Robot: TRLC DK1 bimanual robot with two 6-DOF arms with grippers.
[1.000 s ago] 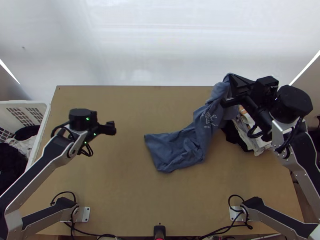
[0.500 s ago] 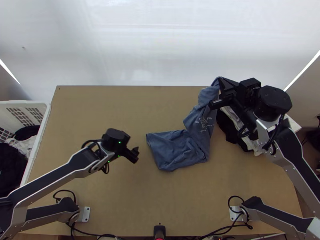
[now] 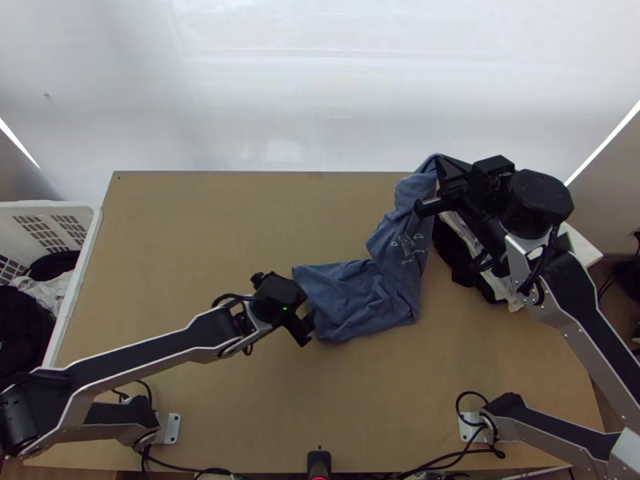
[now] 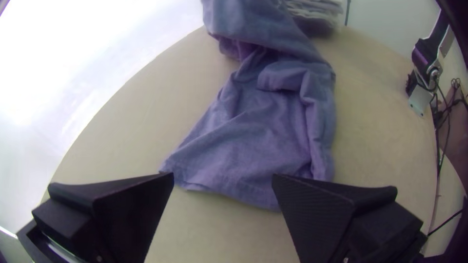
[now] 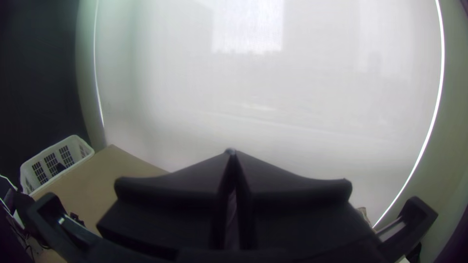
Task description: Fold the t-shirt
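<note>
1. The right gripper (image 5: 232, 154) has its jaws pressed together, pinching one end of the task's garment; a strip of cloth shows between them. It is just beside the far part of the pile of folded black and white clothes (image 3: 500, 286). Whether that end is collar, shoulder or sleeve I can't tell.
2. The left gripper (image 4: 222, 178) has its jaws spread wide with nothing between them. It is at the garment's loose end, on the side away from the pile; its exact height over the cloth is unclear.
3. The blue-grey cotton t-shirt (image 3: 360, 300) with a small pale print runs from beside the pile out across the light wooden surface (image 3: 240, 224). The end near the pile is lifted and narrow; the loose end lies flattish, creased and bent at an angle, with a fairly straight edge, probably the hem.
4. The white plastic laundry basket (image 3: 86, 232) stands well apart from the pile, past the opposite side of the surface.
5. The step in hand looks like straightening before any fold. Next, the left jaws would need to close on a hem corner, so both arms can draw the shirt out flat. Pinching a bunched layer could set the creases in.
</note>
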